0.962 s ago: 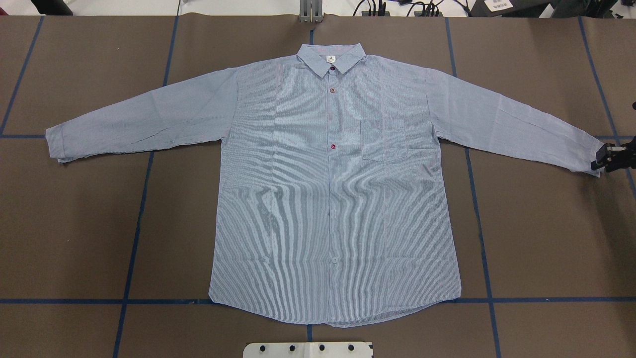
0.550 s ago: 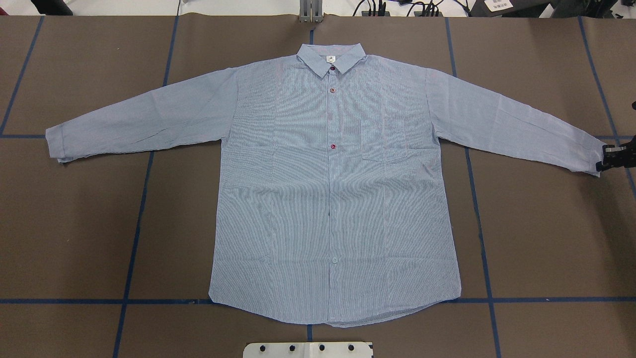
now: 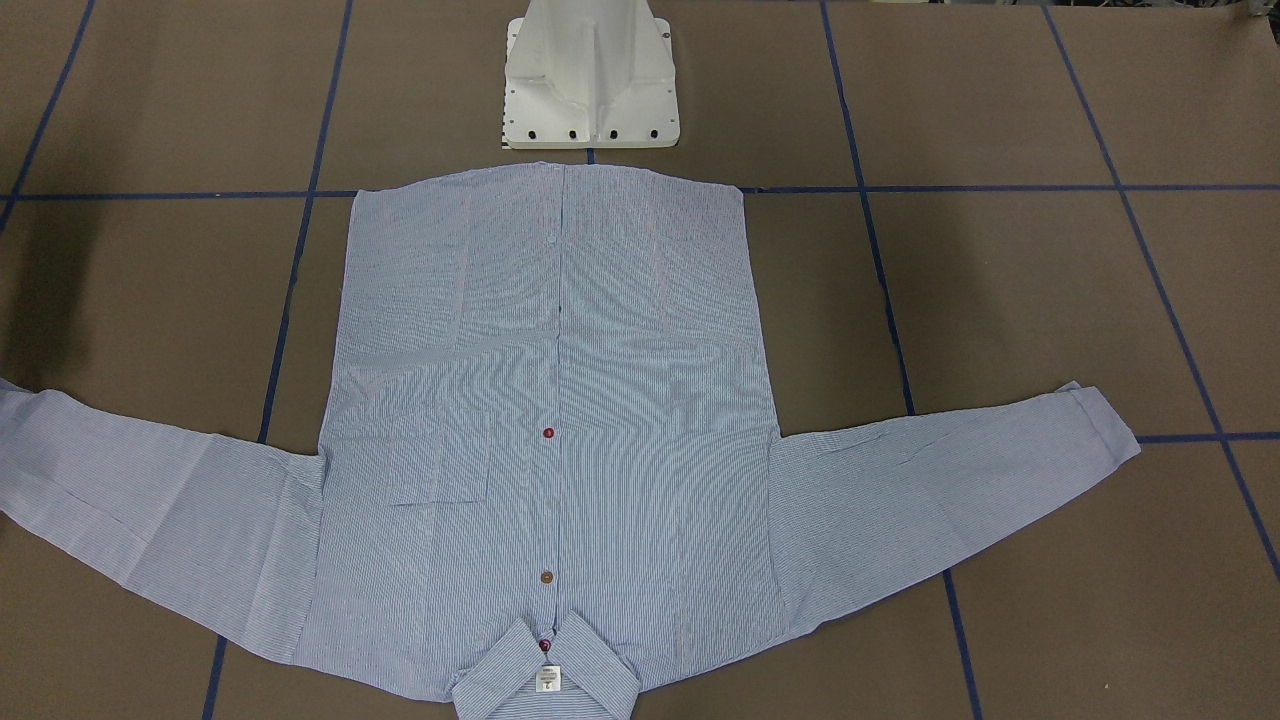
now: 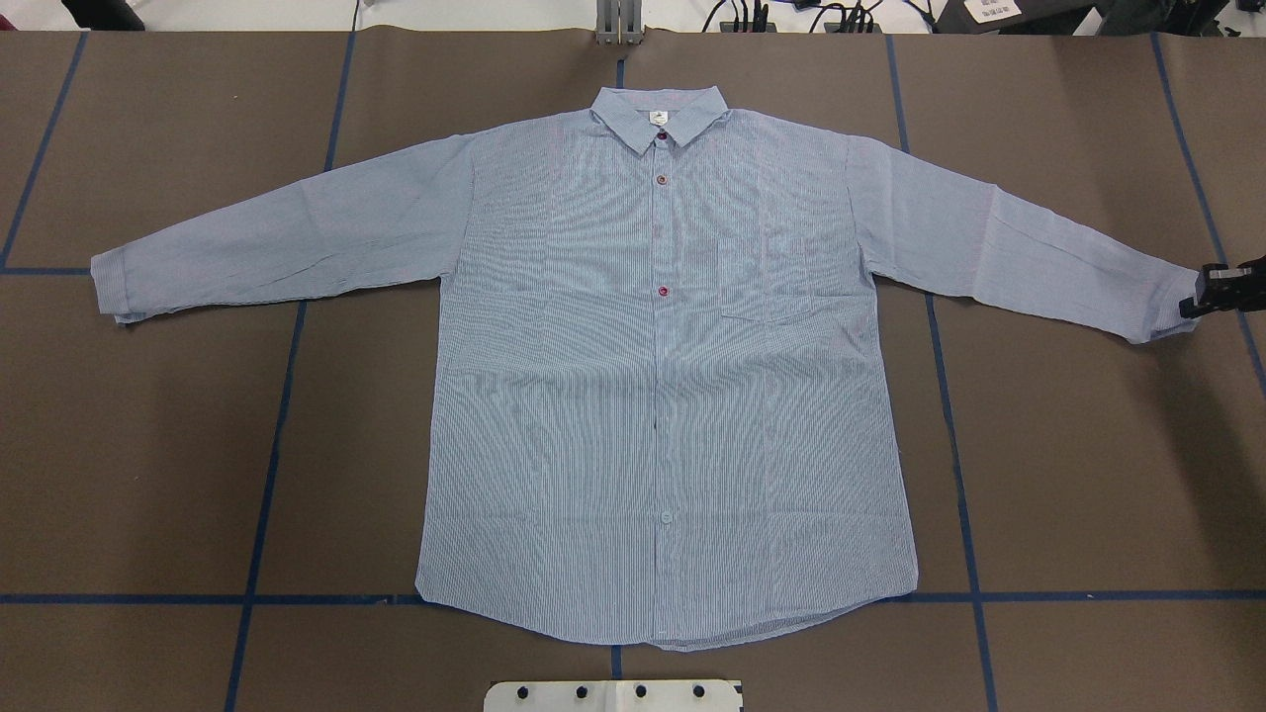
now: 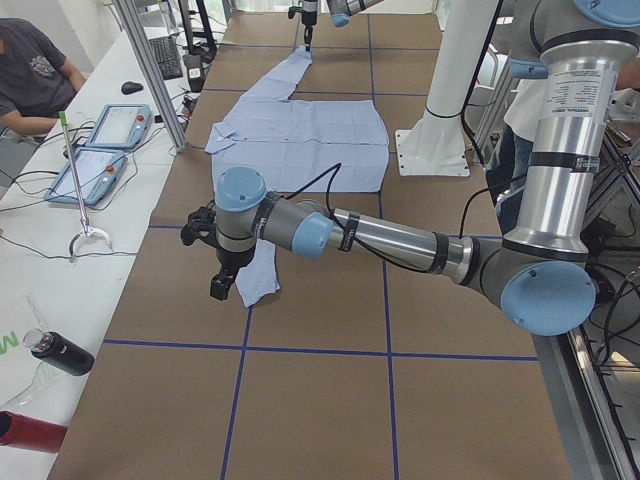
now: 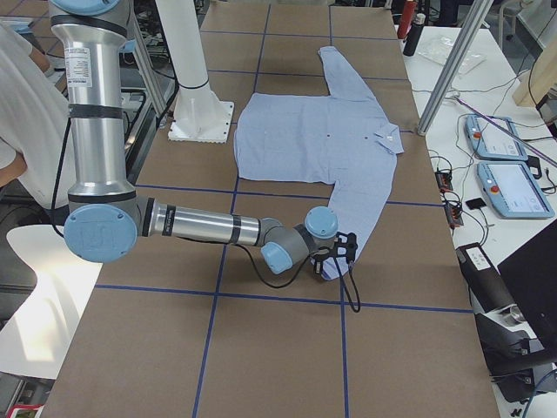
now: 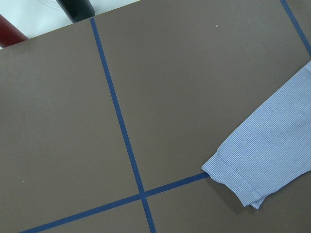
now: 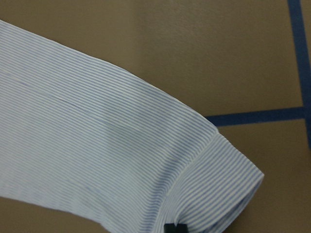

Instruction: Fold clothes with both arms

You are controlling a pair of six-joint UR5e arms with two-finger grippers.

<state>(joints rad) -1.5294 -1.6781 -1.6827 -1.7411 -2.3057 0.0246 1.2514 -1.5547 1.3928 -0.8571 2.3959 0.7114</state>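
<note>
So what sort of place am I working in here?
Probably a robotics lab: a table covered in brown paper with a blue tape grid, teach pendants on the side bench, and a shirt spread flat for folding.

We see a brown desk (image 4: pixel 148 445) gridded with blue tape (image 4: pixel 275 465); beside the desk, a white side table (image 5: pixel 40 270) carries tablets (image 5: pixel 118 126).

Silver-grey tubular metal left arm (image 5: pixel 400 238): round light blue joint caps (image 5: pixel 240 188), black cable (image 5: pixel 336 172) looped along the forearm, white printed label (image 5: pixel 575 100) at 2 o'clock. The matching right arm (image 6: pixel 200 226) wears its label (image 6: pixel 78 63) at 10 o'clock. White flared pedestal base (image 3: pixel 590 75), dark screw holes (image 3: pixel 572 134) along its 6 o'clock rim.
</note>
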